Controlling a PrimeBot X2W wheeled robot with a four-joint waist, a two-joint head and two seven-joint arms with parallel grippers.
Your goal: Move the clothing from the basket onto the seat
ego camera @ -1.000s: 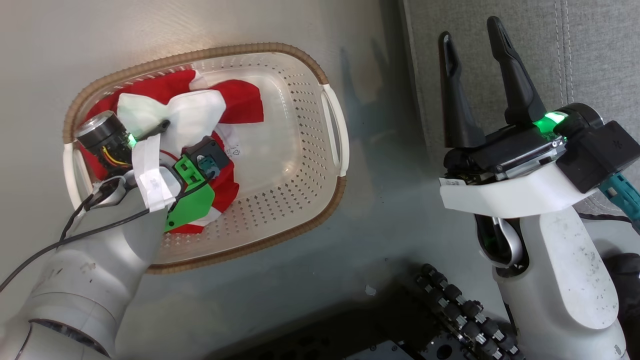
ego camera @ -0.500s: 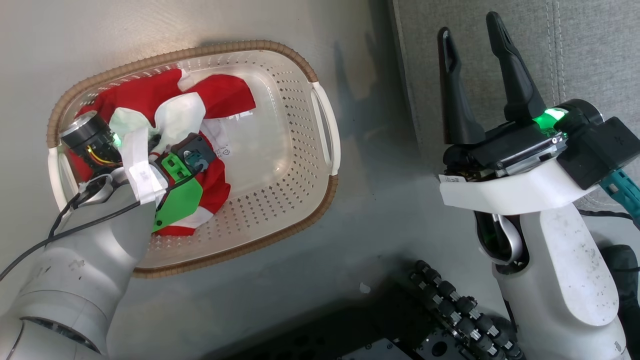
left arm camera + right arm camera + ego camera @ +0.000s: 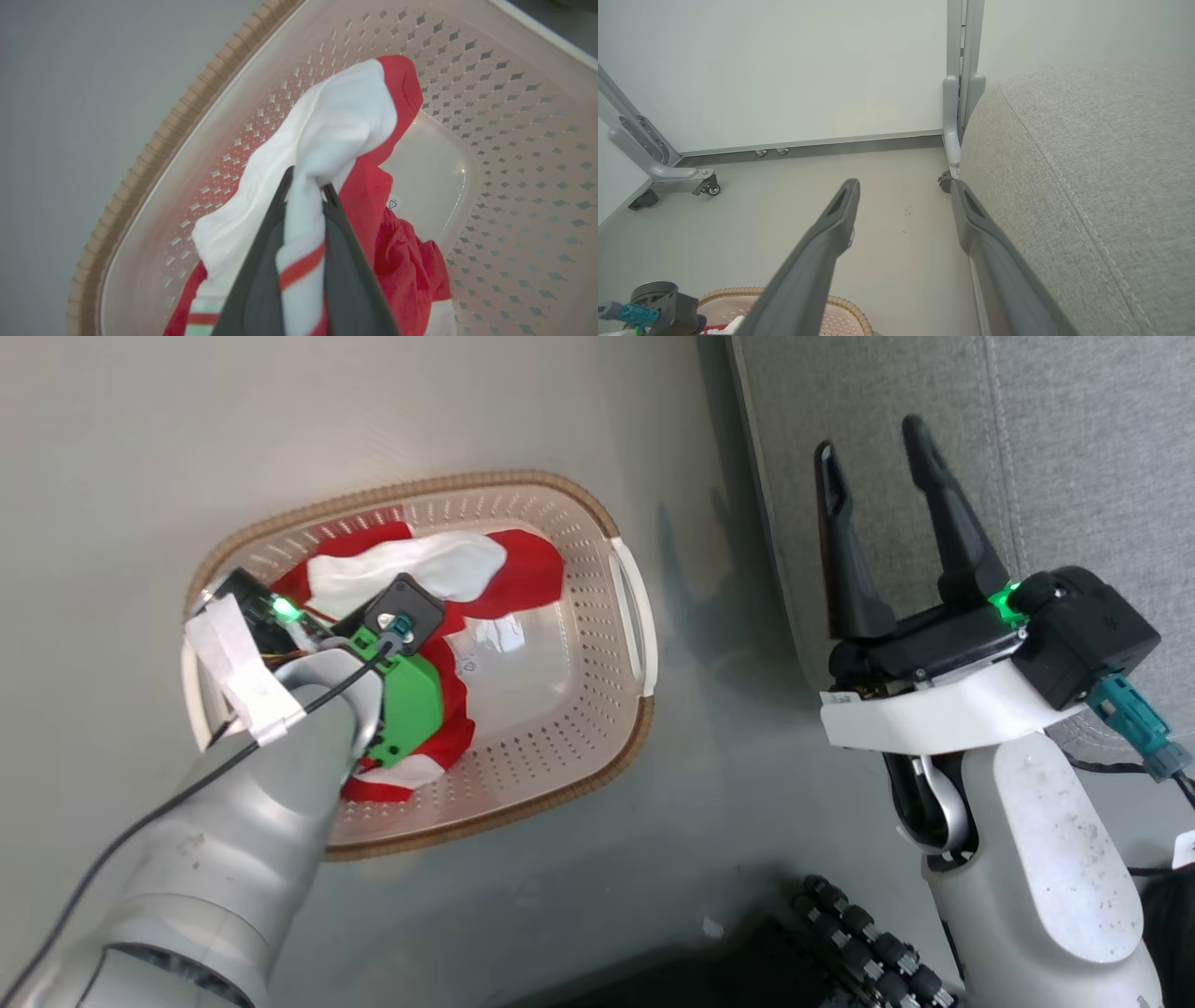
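My left tool is clenched on a narrow fold of the clothing, white with a red stripe running down between the fingers. The bite looks thin, and I judge that a quick lift could let the soft cloth slide out. The fold is raised above the bottom of the basket, while the rest of the red and white cloth hangs and bunches below it inside. That loose part may drag along in a tangle, or snag on the holes in the wall and tip or pull the light basket as I rise. Whether I hold one garment or two, I cannot tell. The way to the seat crosses a strip of bare floor, and a trailing end could catch the brown rim or drop there short of the cushion. My right tool hangs released and empty, fingers spread, beside the near edge of the seat, where it could foul the swing. The floor is smooth, pale grey and faintly glossy, so I expect the basket would slide on it easily. The seat is grey woven fabric with a stitched seam and a rounded corner. Beyond stand a plain white wall and a grey metal frame on casters.
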